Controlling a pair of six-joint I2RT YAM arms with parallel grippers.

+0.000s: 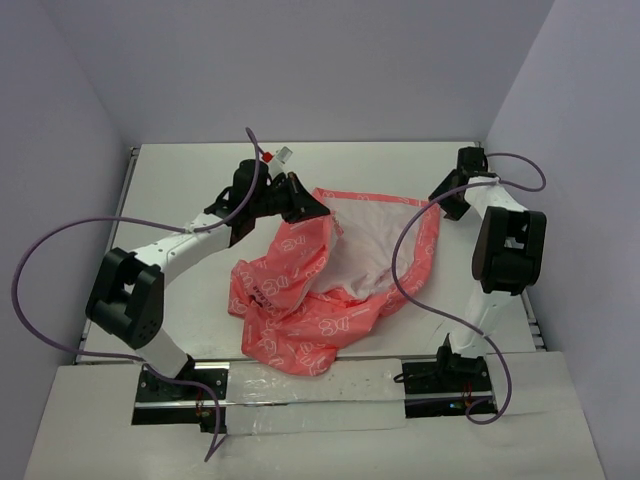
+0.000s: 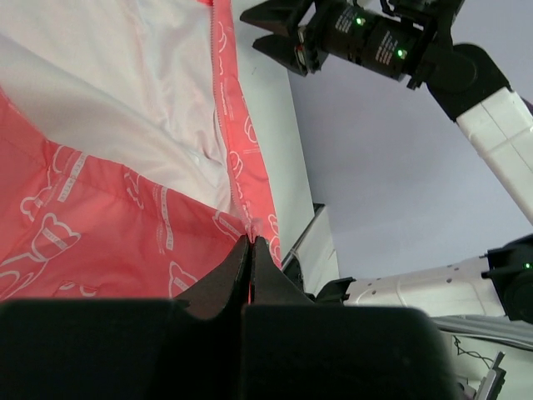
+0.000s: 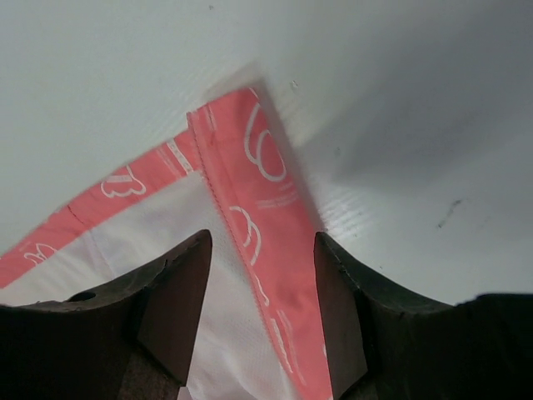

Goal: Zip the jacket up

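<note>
The jacket (image 1: 320,270) lies spread open in the middle of the table, coral-pink with white motifs and its white lining (image 1: 365,245) facing up. My left gripper (image 1: 316,207) is at its far left corner, shut on the pink zipper edge (image 2: 250,227), which is pinched at the very tips of my left gripper (image 2: 251,242). My right gripper (image 1: 446,205) is at the far right corner of the jacket. In the right wrist view my right gripper (image 3: 262,239) stands open, its fingers either side of the pink front strip with its zipper teeth (image 3: 237,242), not touching it.
A small white and red piece (image 1: 283,155) is fixed to the left arm's wrist. Purple cables (image 1: 400,260) loop over the jacket's right side and off the left arm. Grey walls close in the table on three sides. A shiny strip (image 1: 300,395) runs between the arm bases.
</note>
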